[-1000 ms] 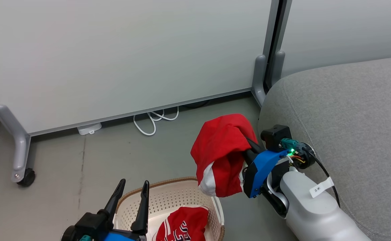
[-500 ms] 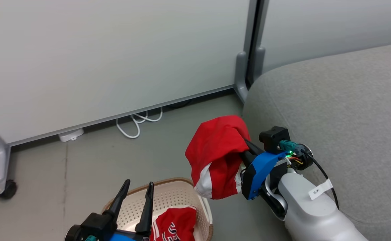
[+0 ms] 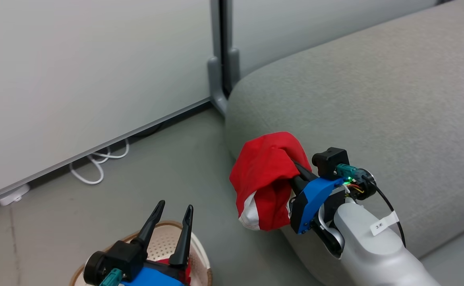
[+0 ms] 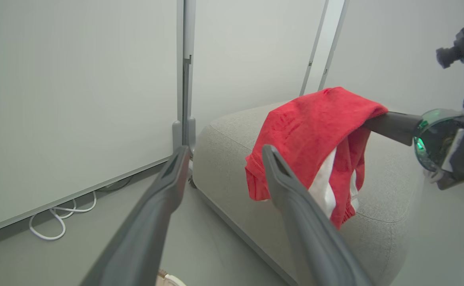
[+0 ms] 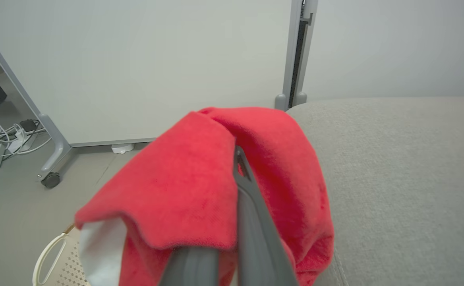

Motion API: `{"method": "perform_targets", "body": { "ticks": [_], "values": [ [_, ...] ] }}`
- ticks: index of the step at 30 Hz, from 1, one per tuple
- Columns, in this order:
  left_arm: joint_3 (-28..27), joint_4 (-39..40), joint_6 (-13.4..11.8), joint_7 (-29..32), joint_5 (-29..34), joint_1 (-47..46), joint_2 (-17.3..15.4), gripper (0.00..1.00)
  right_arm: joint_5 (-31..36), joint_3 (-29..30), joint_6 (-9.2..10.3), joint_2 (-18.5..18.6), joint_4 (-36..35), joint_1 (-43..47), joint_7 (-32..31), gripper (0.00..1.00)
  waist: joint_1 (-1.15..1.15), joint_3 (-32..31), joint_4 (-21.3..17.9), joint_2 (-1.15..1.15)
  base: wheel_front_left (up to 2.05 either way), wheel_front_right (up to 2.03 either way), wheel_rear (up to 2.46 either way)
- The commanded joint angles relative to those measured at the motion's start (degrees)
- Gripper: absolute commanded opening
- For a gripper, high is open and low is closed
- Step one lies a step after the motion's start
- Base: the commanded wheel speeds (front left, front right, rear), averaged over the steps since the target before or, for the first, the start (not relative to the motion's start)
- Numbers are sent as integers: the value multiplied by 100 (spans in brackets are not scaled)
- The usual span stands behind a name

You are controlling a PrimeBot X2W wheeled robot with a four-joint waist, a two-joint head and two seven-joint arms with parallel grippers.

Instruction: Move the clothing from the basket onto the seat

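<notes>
A red jersey [image 3: 265, 178] with white trim hangs bunched from my right gripper [image 3: 295, 174], which is shut on it; the cloth hides one fingertip. It hangs at the near-left corner of the grey seat [image 3: 375, 99], above the floor. The right wrist view has the jersey [image 5: 192, 178] draped over one finger [image 5: 250, 210], with the seat [image 5: 395, 159] to the right. My left gripper [image 3: 172, 206] is open and empty above the cream basket [image 3: 202, 258], where a bit of red clothing [image 3: 186, 274] peeks out. In the left wrist view the open left gripper [image 4: 222, 157] points towards the hanging jersey [image 4: 315, 127].
White partition panels [image 3: 77, 71] with grey feet [image 3: 216, 87] stand behind. A white cable [image 3: 97, 167] loops on the grey floor under them. The right wrist view has a castor leg [image 5: 51, 178] and cables [image 5: 1, 139] at left, and the basket's handle [image 5: 49, 254].
The camera has swung right, so the whole picture has slid left. The right gripper with the jersey now hangs against the seat's corner instead of over the basket's far side.
</notes>
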State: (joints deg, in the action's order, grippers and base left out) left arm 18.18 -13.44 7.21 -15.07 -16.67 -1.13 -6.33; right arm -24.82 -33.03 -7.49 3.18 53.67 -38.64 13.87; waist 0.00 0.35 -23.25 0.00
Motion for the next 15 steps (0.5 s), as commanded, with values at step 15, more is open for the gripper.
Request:
{"method": "perform_targets", "body": {
  "ticks": [15],
  "values": [
    [257, -102, 27, -15, -63, -397, -109, 100, 159, 489, -1, 162, -76, 136, 74, 0, 0, 186, -770, 0, 0, 0, 0]
  ]
}}
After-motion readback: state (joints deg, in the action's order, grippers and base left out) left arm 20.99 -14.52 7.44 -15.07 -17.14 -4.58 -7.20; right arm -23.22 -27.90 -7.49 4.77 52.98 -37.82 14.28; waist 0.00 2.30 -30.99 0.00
